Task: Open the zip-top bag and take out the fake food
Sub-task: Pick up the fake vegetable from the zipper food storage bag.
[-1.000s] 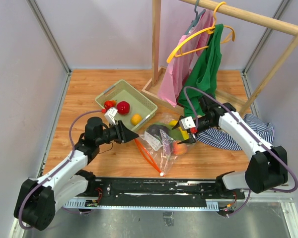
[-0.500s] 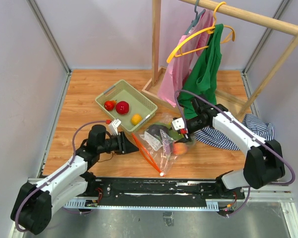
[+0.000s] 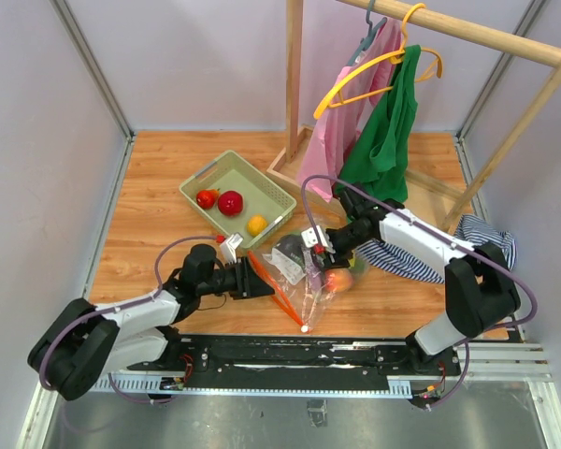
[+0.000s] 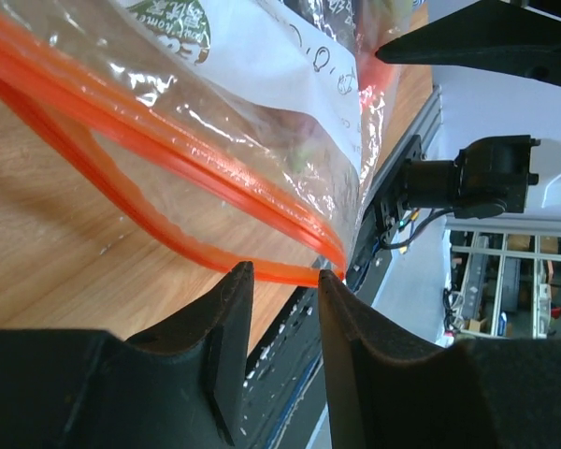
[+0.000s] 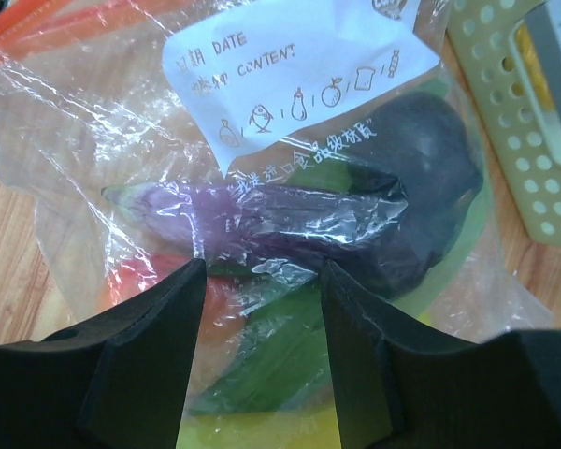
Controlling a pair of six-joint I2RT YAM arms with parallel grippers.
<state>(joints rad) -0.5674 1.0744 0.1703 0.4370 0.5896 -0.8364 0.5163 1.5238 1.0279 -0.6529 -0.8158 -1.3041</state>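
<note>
- Near left: left gripper (image 3: 254, 278), low over the wooden table (image 3: 150, 215), fingers (image 4: 226, 337) a narrow gap apart, clamped on nothing; orange zip strip (image 4: 168, 164) right at the tips, across the mouth of the gap.
- Far of that: pale green basket (image 3: 241, 176), with three pieces of fake food (image 3: 231, 203) inside, two red and one orange.
- Middle: zip-top bag (image 3: 294, 267), flat on the table, just near of the basket, between the two grippers; zip strip toward the near left, white label (image 5: 290, 70) facing up.
- Inside the bag: purple eggplant (image 5: 290, 210), peach (image 3: 338, 280), green and yellow pieces, all under the plastic.
- Right of middle: right gripper (image 3: 323, 254), over the far right part of the bag, fingers (image 5: 150, 355) about half open, eggplant visible between them; touching the plastic or not, cannot tell.
- Far right: wooden rack (image 3: 294, 84) with pink and green garments (image 3: 383, 140); striped cloth (image 3: 430, 264) on the table beneath the right arm.
</note>
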